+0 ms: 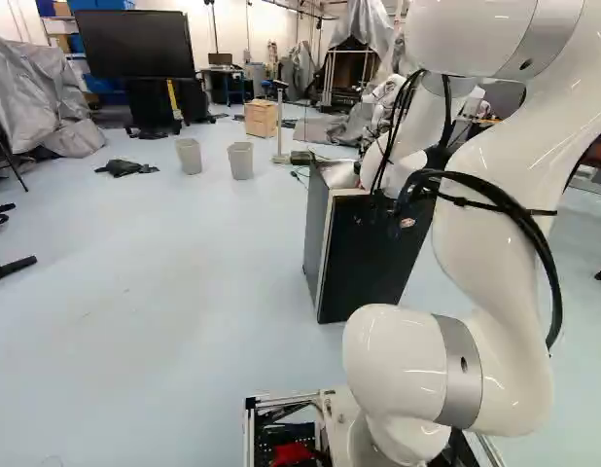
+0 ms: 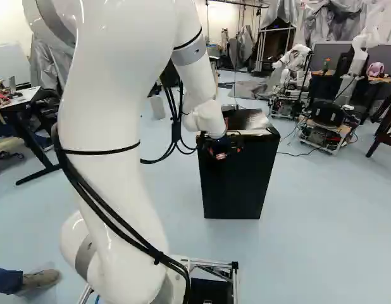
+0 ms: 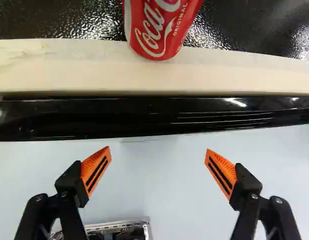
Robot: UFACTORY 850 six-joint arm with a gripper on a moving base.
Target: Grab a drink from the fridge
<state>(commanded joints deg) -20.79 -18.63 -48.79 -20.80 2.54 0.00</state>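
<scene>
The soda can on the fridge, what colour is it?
The soda can is red with white lettering; it shows best in the wrist view.

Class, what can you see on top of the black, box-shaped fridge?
On the black, box-shaped fridge is a red, cylindrical metal can with white lettering, near one edge. The surface directly under the can is covered, so it cannot be seen.
</scene>
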